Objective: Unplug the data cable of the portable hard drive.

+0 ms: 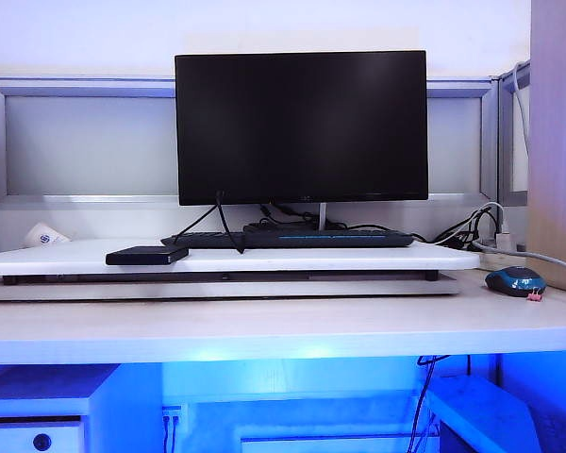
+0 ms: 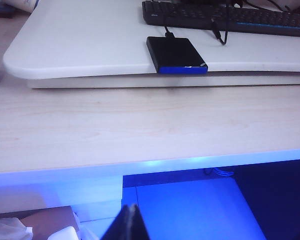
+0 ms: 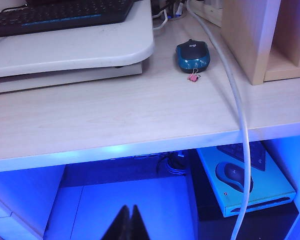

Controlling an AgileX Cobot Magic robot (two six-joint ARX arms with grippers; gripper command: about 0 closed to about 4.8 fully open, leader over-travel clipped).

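Observation:
The portable hard drive (image 1: 147, 255) (image 2: 176, 55) is a flat black slab lying at the front edge of the white riser board (image 1: 75, 257) (image 2: 80, 45). The thin black data cable (image 1: 228, 226) (image 2: 168, 31) is plugged into the drive's far end and runs back toward the keyboard and up in a loop in front of the monitor. My left gripper (image 2: 130, 210) hangs shut and empty in front of the desk, well short of the drive. My right gripper (image 3: 129, 210) is also shut and empty, in front of the desk. Neither gripper shows in the exterior view.
A black keyboard (image 1: 292, 238) (image 2: 230, 17) (image 3: 55, 15) and monitor (image 1: 302, 127) stand on the riser. A blue mouse (image 1: 515, 280) (image 3: 193, 55) with a pink clip lies at the right. A thick pale grey cable (image 3: 235, 90) drapes over the desk edge beside a wooden shelf (image 3: 255, 35).

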